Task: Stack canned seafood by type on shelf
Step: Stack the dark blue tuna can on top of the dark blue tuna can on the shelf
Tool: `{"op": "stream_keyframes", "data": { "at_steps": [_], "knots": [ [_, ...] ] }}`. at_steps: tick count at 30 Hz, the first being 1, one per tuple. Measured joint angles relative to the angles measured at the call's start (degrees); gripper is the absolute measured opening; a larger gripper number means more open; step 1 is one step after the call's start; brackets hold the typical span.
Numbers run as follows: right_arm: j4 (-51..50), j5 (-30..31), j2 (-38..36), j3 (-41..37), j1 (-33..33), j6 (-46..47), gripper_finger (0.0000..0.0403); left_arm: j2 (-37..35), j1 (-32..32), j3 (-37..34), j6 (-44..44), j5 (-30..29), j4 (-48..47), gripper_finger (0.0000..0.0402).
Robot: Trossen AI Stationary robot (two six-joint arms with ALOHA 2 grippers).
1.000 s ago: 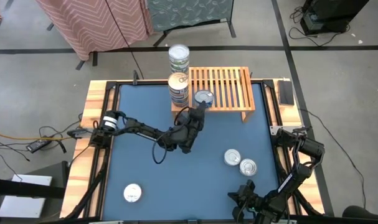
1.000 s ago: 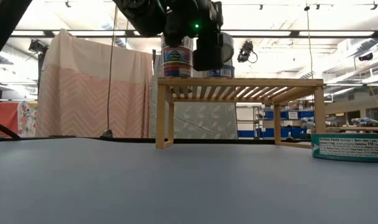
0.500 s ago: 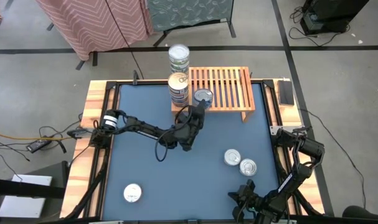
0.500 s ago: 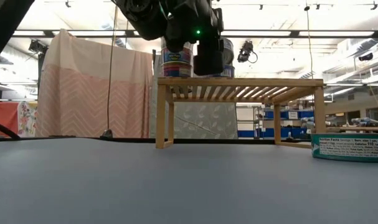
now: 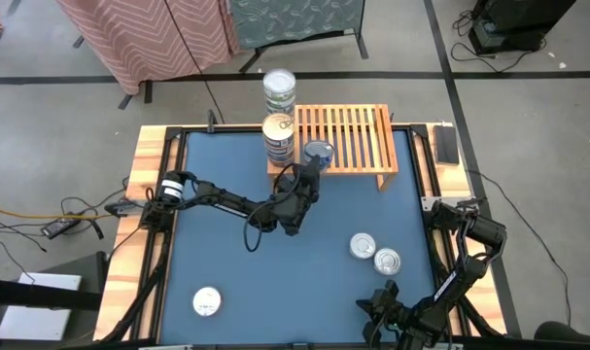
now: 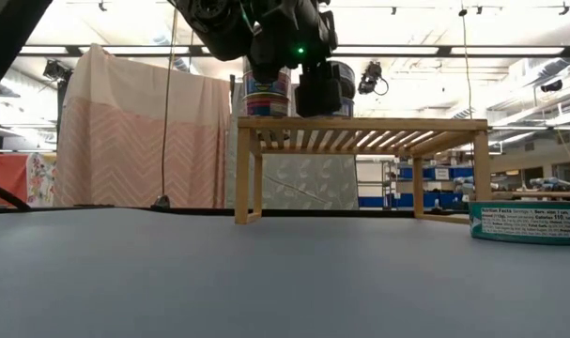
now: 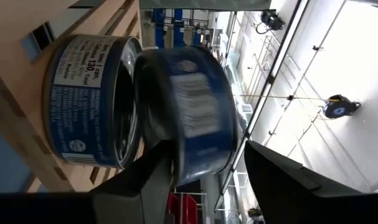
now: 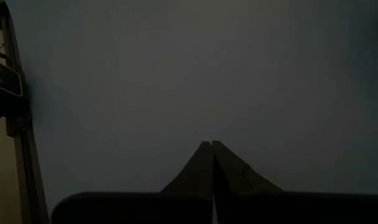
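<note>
Since a second ago the left gripper [image 5: 314, 165] has spread its fingers [image 7: 282, 180], which now flank a blue-labelled tin [image 7: 195, 112] on the shelf [image 5: 358, 136], whether touching I cannot tell. Beneath it a second tin [image 7: 89, 99] reads "130". A teal tin [image 6: 524, 223] at the low view's right edge reads "Nutrition Facts". Stacked tins [image 5: 278, 136] stand at the shelf's left end; three loose tins lie on the blue worktop [image 5: 226, 253]. The right gripper [image 5: 377, 306], lower right, has fingers pressed together. A pink curtain [image 6: 139, 131] hangs behind.
</note>
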Motion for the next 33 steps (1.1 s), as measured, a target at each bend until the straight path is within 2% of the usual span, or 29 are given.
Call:
{"op": "stream_keyframes", "data": {
  "at_steps": [9, 16, 20, 25, 28, 33],
  "knots": [
    [0.0, 0.0, 0.0, 0.0, 0.0, 0.1, 0.0000, 0.0, -0.2, 0.0, -0.7, 0.6, 0.5, 0.0229],
    [0.2, 0.1, 0.0, 0.0, 0.0, 0.3, 0.0000, 0.0, -0.2, 0.0, -6.6, -1.0, 0.6, 0.0260],
    [-0.9, 4.1, -2.0, 0.0, -0.1, -1.8, 0.0000, 0.0, -0.2, 0.0, -6.7, -2.0, 0.6, 0.0277],
    [-12.3, 12.6, -8.7, 0.0, -2.7, -0.9, 0.0000, 0.0, -0.2, 0.0, -6.8, -2.1, 3.0, 0.0286],
    [-21.7, 13.4, -14.3, 0.0, -6.4, -1.9, 0.0000, 0.0, -0.2, -1.2, -6.8, -1.9, 5.1, 0.0287],
    [-30.9, 18.1, -23.9, 0.0, -13.4, -13.8, 0.0000, 0.0, -0.2, -5.1, -7.1, -1.9, 11.9, 0.0287]
  ]
}}
